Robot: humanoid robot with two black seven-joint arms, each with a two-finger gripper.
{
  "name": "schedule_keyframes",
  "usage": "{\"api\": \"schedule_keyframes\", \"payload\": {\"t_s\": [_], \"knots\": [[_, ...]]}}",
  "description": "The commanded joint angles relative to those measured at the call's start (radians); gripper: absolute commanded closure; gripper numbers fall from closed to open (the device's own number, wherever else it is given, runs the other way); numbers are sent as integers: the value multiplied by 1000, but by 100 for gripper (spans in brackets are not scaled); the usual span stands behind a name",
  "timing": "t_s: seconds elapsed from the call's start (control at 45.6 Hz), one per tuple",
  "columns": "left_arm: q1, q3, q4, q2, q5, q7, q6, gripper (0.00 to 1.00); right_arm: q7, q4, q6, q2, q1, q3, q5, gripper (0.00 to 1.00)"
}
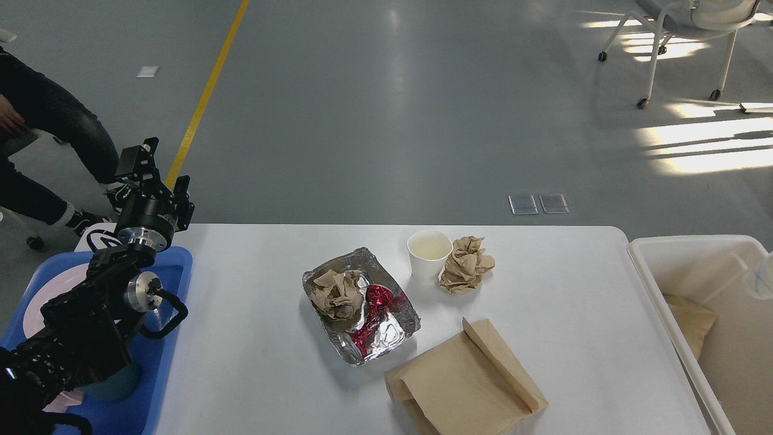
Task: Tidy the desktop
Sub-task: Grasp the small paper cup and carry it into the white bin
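Observation:
The white desktop (253, 338) carries a foil tray (398, 329) holding a crumpled brown paper (338, 294) and a red wrapper (377, 302). Behind it stand a white paper cup (429, 255) and a crumpled brown paper ball (466, 264). A flat brown paper bag (465, 383) lies at the front. My left gripper (158, 170) hangs open and empty over the far left corner, above the blue tray (154, 386). My right gripper is out of view. A blurred pale cup (763, 275) shows at the right edge over the off-white bin (688, 248).
The bin stands off the table's right end with a brown bag (688, 320) inside. The blue tray holds a pink plate (51, 290) and a teal cup (115, 382), partly under my left arm. A seated person (42, 127) is at far left, a wheeled chair (682, 24) far right.

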Motion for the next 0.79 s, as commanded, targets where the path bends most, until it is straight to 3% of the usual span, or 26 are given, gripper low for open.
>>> {"api": "schedule_keyframes", "payload": {"t_s": [0.0, 0.241, 0.504, 0.768], "knots": [[0, 0, 0, 0, 0, 0, 0, 3, -2, 4, 3, 14, -12, 0, 3, 0], [0, 0, 0, 0, 0, 0, 0, 3, 0, 10, 12, 41, 11, -7, 6, 0], [0, 0, 0, 0, 0, 0, 0, 3, -2, 30, 15, 121, 187, -102, 6, 0], [0, 0, 0, -1, 0, 0, 0, 3, -9, 286, 67, 162, 490, -110, 8, 0]]}}
